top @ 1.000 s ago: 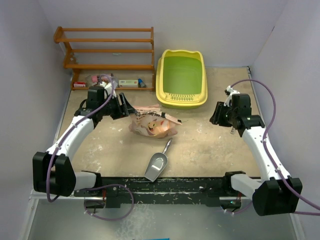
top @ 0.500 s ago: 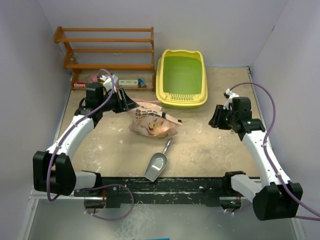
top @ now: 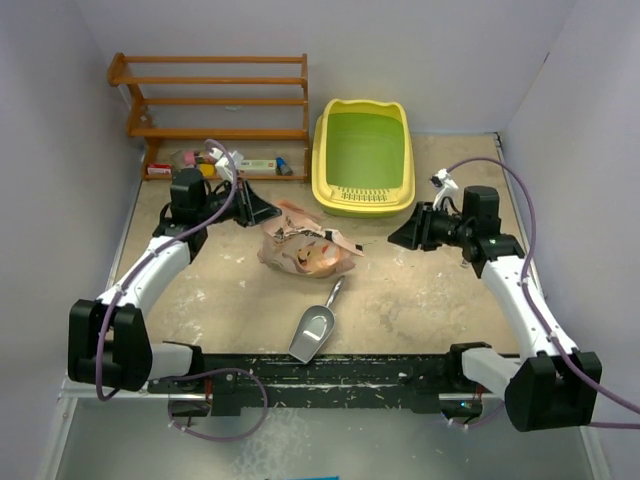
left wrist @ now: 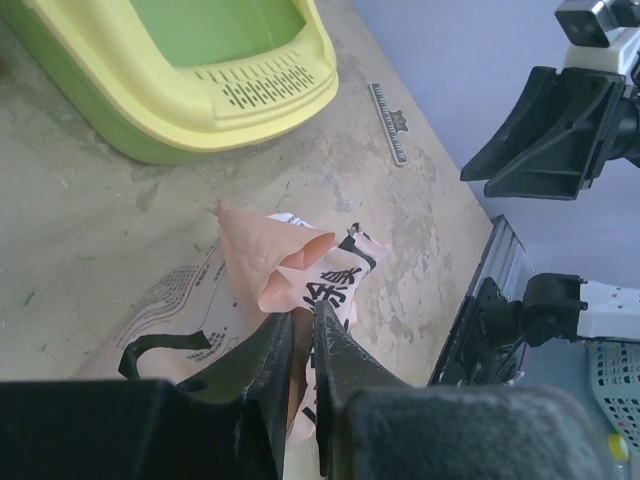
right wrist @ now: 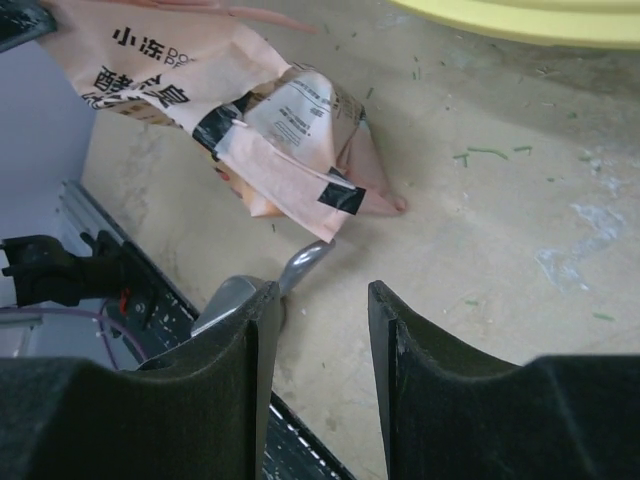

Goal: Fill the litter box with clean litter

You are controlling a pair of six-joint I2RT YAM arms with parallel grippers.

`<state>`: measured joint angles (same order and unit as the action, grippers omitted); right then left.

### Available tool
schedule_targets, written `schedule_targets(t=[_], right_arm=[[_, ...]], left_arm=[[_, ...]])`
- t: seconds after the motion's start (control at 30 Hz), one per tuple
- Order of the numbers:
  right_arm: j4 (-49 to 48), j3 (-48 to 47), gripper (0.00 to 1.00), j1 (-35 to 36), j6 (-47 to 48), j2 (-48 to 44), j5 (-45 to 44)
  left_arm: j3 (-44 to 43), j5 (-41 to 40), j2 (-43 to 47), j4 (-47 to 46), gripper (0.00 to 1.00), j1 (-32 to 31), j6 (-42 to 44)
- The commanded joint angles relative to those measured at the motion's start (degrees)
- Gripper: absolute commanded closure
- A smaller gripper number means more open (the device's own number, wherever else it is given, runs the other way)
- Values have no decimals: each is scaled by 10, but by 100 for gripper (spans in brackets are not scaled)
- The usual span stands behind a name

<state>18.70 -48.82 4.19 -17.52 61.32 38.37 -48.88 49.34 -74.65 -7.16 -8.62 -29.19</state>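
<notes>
Pinching a raised fold of the crumpled pink printed paper bag (left wrist: pixel 265 265), the left gripper (left wrist: pixel 305 320) has its two black fingers clamped together on the paper, a thin strip of which shows between them. The bag sits on the beige speckled worktop (top: pixel 430 300) a little left of its middle, its upper part lifted towards the far left while its bulk rests on the surface.

The litter box (top: pixel 325 170), a large rounded-rectangular yellow plastic tray with a green inner floor, stands at the far edge of the worktop, just right of centre. Its slotted lip faces the near edge, and it is apart from the bag.

The right gripper (right wrist: pixel 322 292) hangs over the right half of the worktop, pointed at the bag but not touching it, its fingers apart with only bare surface between them.

A grey metal scoop (top: pixel 315 328) lies between the bag and the near edge. A wooden shelf rack (top: pixel 215 80) stands in the far left corner.
</notes>
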Motion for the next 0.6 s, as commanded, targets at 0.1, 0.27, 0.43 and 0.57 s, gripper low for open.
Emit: schedule_targets(t=[0.1,0.27,0.43,0.57], right_arm=[[-73,-11,54,2,-24,57,107],[-113,-16,49,8,-39,95,126],[-125,-17,49,18,-44,97,119],[-123,-12,49,21,-44,82,108]], left_arm=[[64,36,26,-221,100,-1,-19],[214,-43,115,-501,100,-1,-50],[159,-17,117,-356,90,-1,31],[101,18,74,-264,59,-1,64]])
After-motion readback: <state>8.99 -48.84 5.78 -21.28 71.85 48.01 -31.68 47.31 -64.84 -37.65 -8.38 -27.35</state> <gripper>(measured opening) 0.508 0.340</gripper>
